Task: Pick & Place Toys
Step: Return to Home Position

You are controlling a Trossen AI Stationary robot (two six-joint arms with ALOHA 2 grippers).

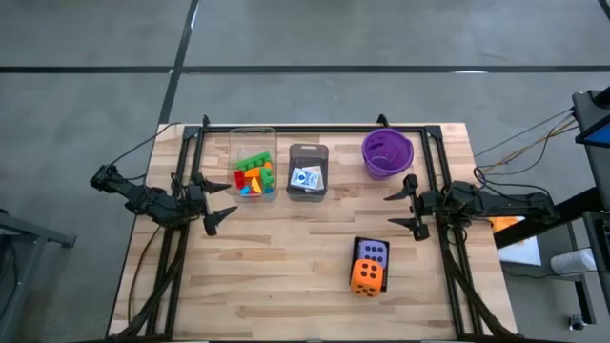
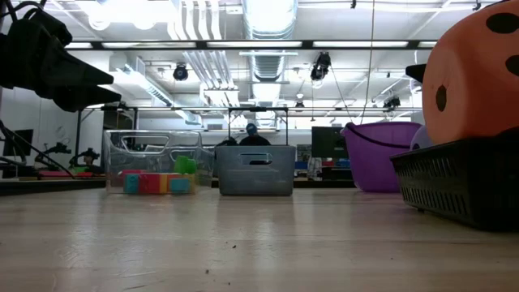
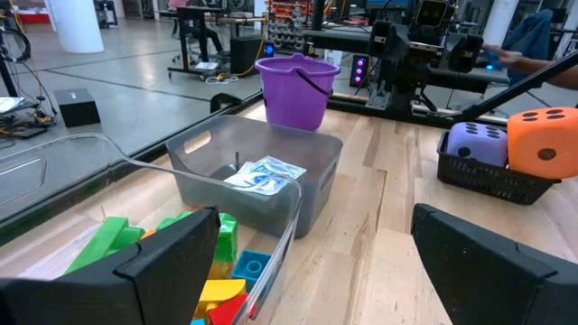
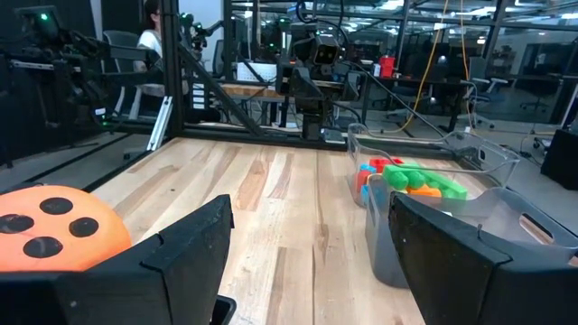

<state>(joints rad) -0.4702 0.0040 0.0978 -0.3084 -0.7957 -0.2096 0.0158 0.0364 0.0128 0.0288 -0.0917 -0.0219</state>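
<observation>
Now we see one arm at each side of the bench [image 1: 286,276]. The left pincer [image 1: 223,203] hangs over the left part of the bench, just beside the clear bin [image 1: 253,131], with its fingers spread wide and holding nothing. The right pincer [image 1: 396,210] hangs over the right part, near the purple bowl [image 1: 387,152], and its fingers are likewise apart and empty.

Along the back of the bench we count three containers in a row. The clear bin on the left holds the bricks [image 1: 254,178], a heap of green, orange, red, blue and yellow. Just beside it, the grey bin [image 1: 308,151] holds the card packs [image 1: 307,178], white and blue, lying on its floor. The purple bowl stands farther right, apart from both bins.

Toward the front right of the bench we find the black bin [image 1: 358,246], well apart from the back row. The purple die [image 1: 374,252] and the orange die [image 1: 367,277] sit in it side by side, the orange one nearer the front edge. Both rise above the bin's low wall, as we see from the left wrist view.
</observation>
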